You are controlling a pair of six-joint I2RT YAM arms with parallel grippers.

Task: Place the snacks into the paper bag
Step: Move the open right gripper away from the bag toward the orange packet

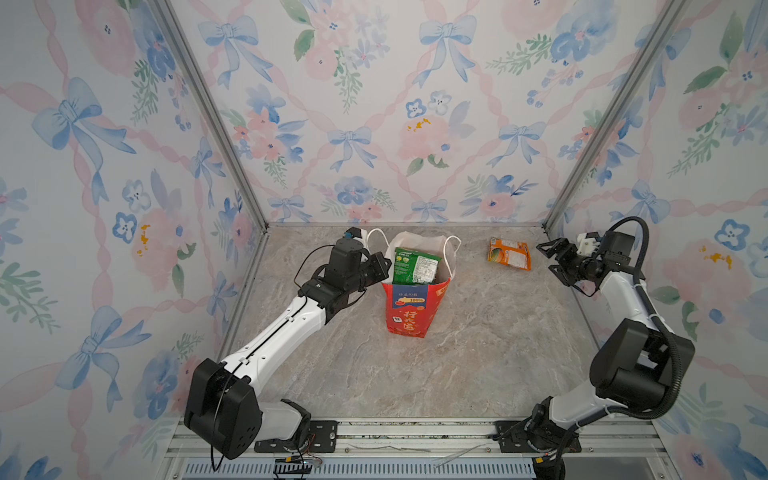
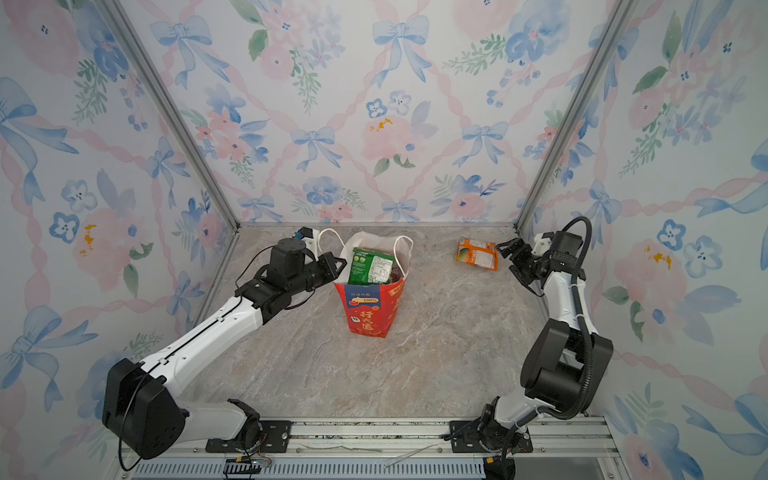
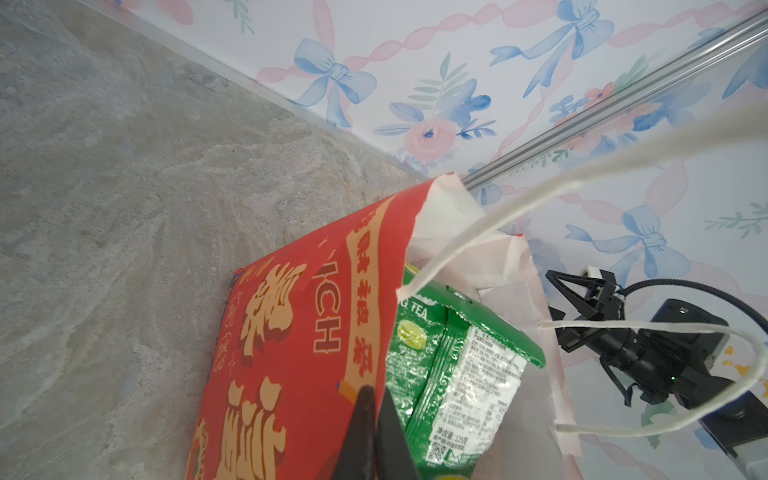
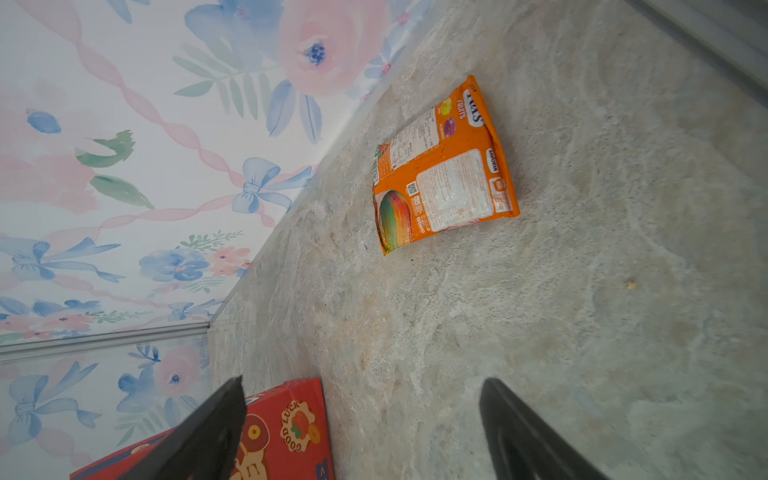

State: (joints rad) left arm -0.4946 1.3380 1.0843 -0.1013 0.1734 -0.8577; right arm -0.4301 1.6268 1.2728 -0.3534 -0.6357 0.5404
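The red paper bag (image 1: 409, 311) (image 2: 368, 311) stands upright mid-table, mouth open and white inside. A green snack packet (image 1: 415, 266) (image 2: 370, 266) (image 3: 457, 365) sticks up out of it. My left gripper (image 1: 384, 266) (image 2: 338, 266) (image 3: 376, 390) is shut on the bag's (image 3: 291, 332) left rim, one finger outside and one inside. An orange snack packet (image 1: 509, 253) (image 2: 477, 254) (image 4: 444, 166) lies flat at the back right. My right gripper (image 1: 548, 257) (image 2: 509, 257) (image 4: 361, 382) hovers open just right of that packet, with nothing between its fingers. A corner of the bag (image 4: 286, 428) shows in the right wrist view.
Flowered walls close in the table on the left, back and right; the right gripper is near the right wall. The bag's white cord handles (image 1: 451, 249) (image 3: 540, 199) hang loose at its mouth. A metal rail (image 1: 415, 432) carrying both arm bases runs along the front.
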